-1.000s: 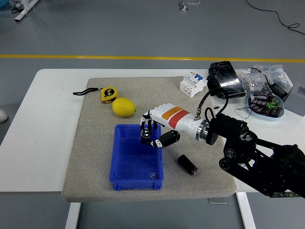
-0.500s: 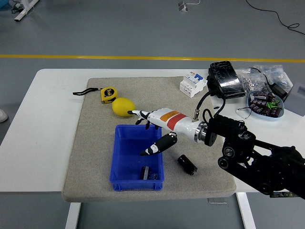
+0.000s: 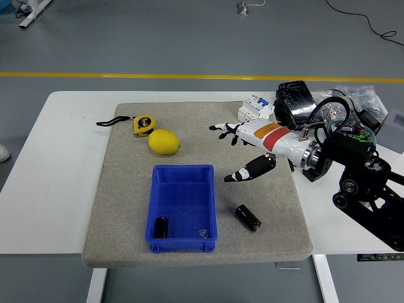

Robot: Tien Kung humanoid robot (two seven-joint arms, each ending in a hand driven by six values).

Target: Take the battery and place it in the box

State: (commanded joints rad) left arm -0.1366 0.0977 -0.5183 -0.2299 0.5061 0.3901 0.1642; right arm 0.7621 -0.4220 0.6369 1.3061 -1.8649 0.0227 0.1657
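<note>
your right hand hung spread and empty over the mat, at one o'clock from the blue box. one battery stood at the box's seven o'clock corner; a second battery lay on the mat at three o'clock, and you risked nudging that round cell so it rolled off.

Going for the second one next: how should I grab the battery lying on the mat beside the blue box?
Pinch the battery across its middle, coming from above. It lies flat and slanted on the mat, clear of the blue box, so turn the right hand square across its length.
</note>
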